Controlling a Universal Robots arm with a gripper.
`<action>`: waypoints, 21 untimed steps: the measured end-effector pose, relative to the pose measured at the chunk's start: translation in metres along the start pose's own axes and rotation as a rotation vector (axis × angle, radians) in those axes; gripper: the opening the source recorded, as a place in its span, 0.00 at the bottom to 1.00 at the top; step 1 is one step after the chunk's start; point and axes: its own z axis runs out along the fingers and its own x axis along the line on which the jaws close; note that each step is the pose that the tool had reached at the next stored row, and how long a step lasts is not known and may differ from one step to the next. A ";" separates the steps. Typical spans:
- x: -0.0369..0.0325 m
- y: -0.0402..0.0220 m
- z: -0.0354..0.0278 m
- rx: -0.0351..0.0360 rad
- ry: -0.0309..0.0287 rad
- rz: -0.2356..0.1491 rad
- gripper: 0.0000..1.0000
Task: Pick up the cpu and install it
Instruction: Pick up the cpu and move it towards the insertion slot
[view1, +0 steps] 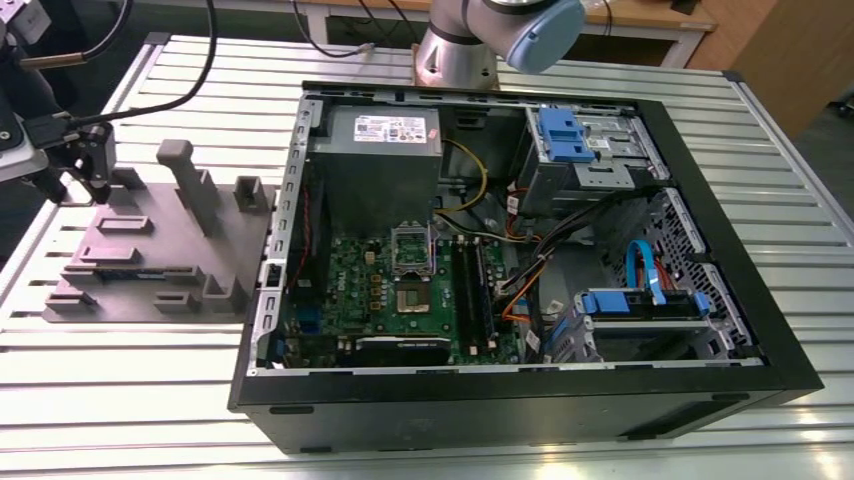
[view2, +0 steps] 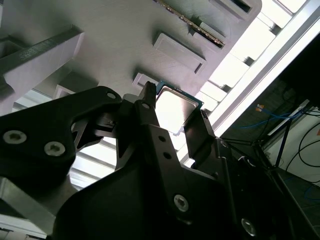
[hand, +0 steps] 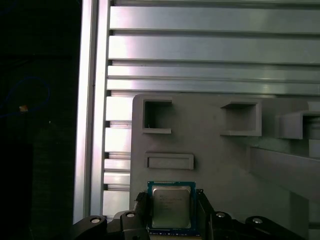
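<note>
Closest to us in both wrist views, the claw is showing its black linkage and screw heads. Its two fingers are sitting tight against opposite edges of the cpu, so we are judging it to be clamped on the chip rather than standing apart. The cpu is lying flat between them, its silvery top and thin green rim showing. It is at the grey fixture block, and we are unable to tell whether it is resting in its pocket or raised slightly off it.

In the exterior view the block is sitting on the slatted worktop, near the edge at the exterior view's left and just beside the open computer case. The socket is lying near the middle of the green motherboard, well apart from the claw, with the case wall between them.

We are seeing a few ways this could go wrong. The fingers are bearing only on the chip's thin edges, so an uneven squeeze could be tilting it or letting it slip out. A corner could be catching on the block's raised lips. A tilted or turned chip meeting the socket would be risking bent contacts. The case wall and the loose cables inside are also standing where the arm could snag.
</note>
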 end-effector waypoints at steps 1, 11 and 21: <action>0.0000 0.0000 -0.0002 0.0000 0.0000 0.000 0.47; 0.0000 0.0001 -0.0027 0.0000 0.0000 0.000 0.47; 0.0001 0.0003 -0.0063 -0.0001 -0.0001 0.000 0.47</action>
